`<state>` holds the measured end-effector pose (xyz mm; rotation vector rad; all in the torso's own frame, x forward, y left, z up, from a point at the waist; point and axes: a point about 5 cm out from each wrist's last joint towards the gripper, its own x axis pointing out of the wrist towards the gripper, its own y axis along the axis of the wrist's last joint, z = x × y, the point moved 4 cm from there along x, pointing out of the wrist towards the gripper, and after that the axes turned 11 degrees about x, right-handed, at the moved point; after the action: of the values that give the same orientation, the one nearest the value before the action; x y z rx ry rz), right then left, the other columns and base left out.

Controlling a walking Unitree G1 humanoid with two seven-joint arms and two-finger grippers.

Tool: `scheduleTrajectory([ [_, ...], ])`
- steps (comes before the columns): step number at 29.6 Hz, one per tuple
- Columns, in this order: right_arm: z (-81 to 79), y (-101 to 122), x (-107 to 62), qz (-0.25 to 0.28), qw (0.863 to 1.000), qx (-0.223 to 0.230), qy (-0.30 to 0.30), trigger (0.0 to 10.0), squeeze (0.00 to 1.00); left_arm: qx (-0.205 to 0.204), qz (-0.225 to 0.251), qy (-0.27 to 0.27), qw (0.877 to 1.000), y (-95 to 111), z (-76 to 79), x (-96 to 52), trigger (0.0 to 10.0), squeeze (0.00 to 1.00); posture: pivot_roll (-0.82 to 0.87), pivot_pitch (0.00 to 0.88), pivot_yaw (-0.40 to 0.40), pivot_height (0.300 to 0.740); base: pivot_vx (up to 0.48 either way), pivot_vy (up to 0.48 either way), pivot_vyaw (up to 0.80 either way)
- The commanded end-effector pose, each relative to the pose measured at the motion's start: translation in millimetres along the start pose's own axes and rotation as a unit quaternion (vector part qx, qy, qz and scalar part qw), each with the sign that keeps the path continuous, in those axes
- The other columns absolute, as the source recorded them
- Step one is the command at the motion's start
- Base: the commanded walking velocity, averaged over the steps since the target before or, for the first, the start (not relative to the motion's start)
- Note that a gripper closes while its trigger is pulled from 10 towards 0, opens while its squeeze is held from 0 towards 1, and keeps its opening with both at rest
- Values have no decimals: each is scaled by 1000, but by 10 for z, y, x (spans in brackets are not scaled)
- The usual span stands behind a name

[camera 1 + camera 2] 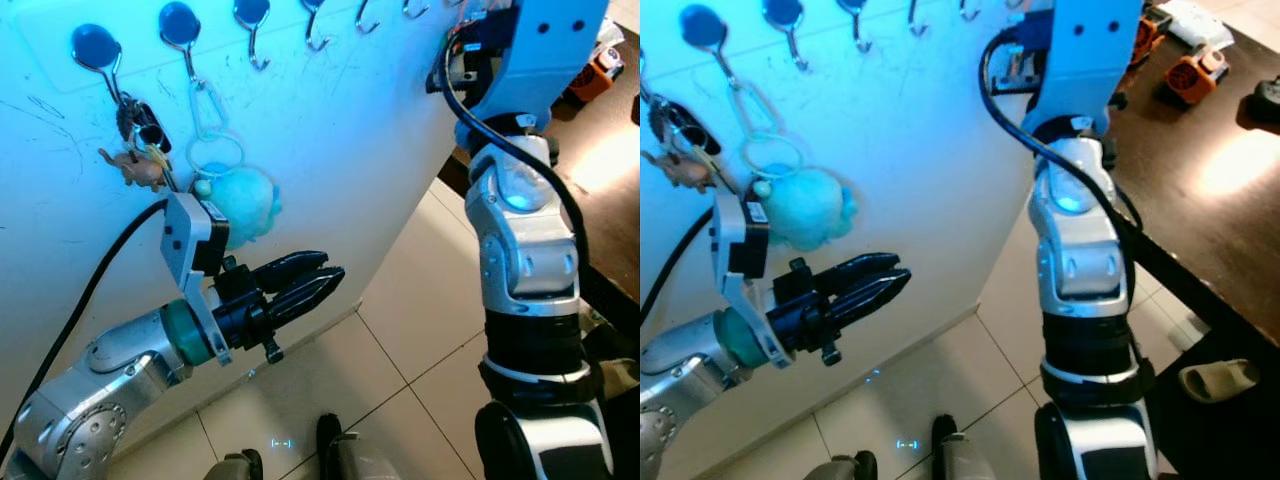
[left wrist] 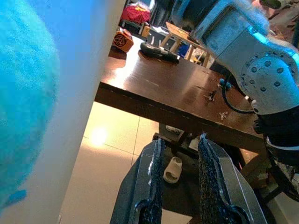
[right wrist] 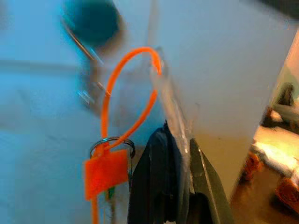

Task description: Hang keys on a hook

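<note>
The right gripper [image 3: 180, 154] is raised to the hook row at the top of the head views, its fingers clamped on a clear strip that carries the keys [image 3: 108, 170]: an orange loop, an orange tag and a metal ring, hanging just beside a blurred hook [image 3: 88, 88] in the left of the right wrist view. The left gripper [image 1: 305, 282] hovers at lower centre of the left eye view, fingers partly open and holding nothing.

Risks:
- Only a thin strip is pinched, so the keys may slip and drop to the tiled floor [image 1: 340, 390].
- The loop may miss the hook tip because the view is blurred.
- The neighbouring teal plush [image 1: 240, 200] and hung key bunch [image 1: 140, 135] could be knocked.
</note>
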<state>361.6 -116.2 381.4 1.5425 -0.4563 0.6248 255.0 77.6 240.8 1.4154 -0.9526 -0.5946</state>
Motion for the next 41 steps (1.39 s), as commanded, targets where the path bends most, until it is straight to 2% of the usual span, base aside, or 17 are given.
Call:
scheduleTrajectory([
  [1,-105,178,-41,47,999,7,24,10000,0,-2,-3,-4,1000,-34,56,-11,10000,0,-73,242,13,740,0,0,0],
  [8,-102,257,-117,71,997,9,23,10000,0,-2,-4,0,1000,-41,52,-28,10000,0,-75,246,12,740,0,0,0],
  [14,-110,182,-165,58,998,3,26,10000,0,-3,-4,-1,1000,-44,49,-19,10000,0,-79,247,14,740,0,0,0],
  [20,-231,130,-266,56,996,-1,64,10000,0,-2,-4,-2,1000,-42,48,-15,10000,0,-73,249,15,740,0,0,0],
  [21,-251,30,-308,33,997,-13,72,10000,0,-2,-5,-1,1000,-44,48,-17,10000,0,-72,249,16,740,0,0,0],
  [22,-251,30,-308,33,997,-13,72,10000,0,-2,-5,-1,1000,-44,48,-17,10000,0,-72,249,16,740,0,0,0],
  [24,-252,-287,-418,-41,993,-65,90,10000,0,-2,-5,1,1000,-45,47,-22,10000,0,-70,249,18,740,0,0,0],
  [25,-252,-287,-418,-41,993,-65,90,10000,0,-2,-5,1,1000,-45,47,-22,10000,0,-70,249,18,740,0,0,0],
  [26,-240,-385,-463,-64,990,-83,94,10000,0,-2,-5,2,1000,-45,46,-23,10000,0,-70,249,18,740,0,0,0],
  [28,-240,-385,-463,-64,990,-83,94,10000,0,-2,-5,2,1000,-45,46,-23,10000,0,-70,249,18,740,0,0,0],
  [29,-170,-425,-490,-73,990,-94,78,10000,0,-2,-5,1,1000,-43,44,-21,10000,0,-74,250,22,740,0,0,0],
  [33,-71,-384,-493,-62,993,-86,48,10000,0,-1,-6,0,1000,-43,42,-19,10000,0,-77,251,25,740,0,0,0],
  [38,-36,-375,-506,-60,994,-81,36,10000,0,-1,-7,-1,1000,-43,42,-18,10000,0,-79,252,27,740,0,0,0],
  [39,-13,-351,-506,-54,995,-78,29,10000,0,-1,-7,-1,1000,-44,43,-16,10000,0,-79,252,28,740,0,0,0],
  [40,-3,-229,-486,-22,997,-69,20,10000,0,-2,-8,-2,1000,-50,45,-12,10000,0,-82,252,30,740,0,0,0],
  [41,-3,-229,-486,-22,997,-69,20,10000,0,-2,-8,-2,1000,-50,45,-12,10000,0,-82,252,30,740,0,0,0],
])
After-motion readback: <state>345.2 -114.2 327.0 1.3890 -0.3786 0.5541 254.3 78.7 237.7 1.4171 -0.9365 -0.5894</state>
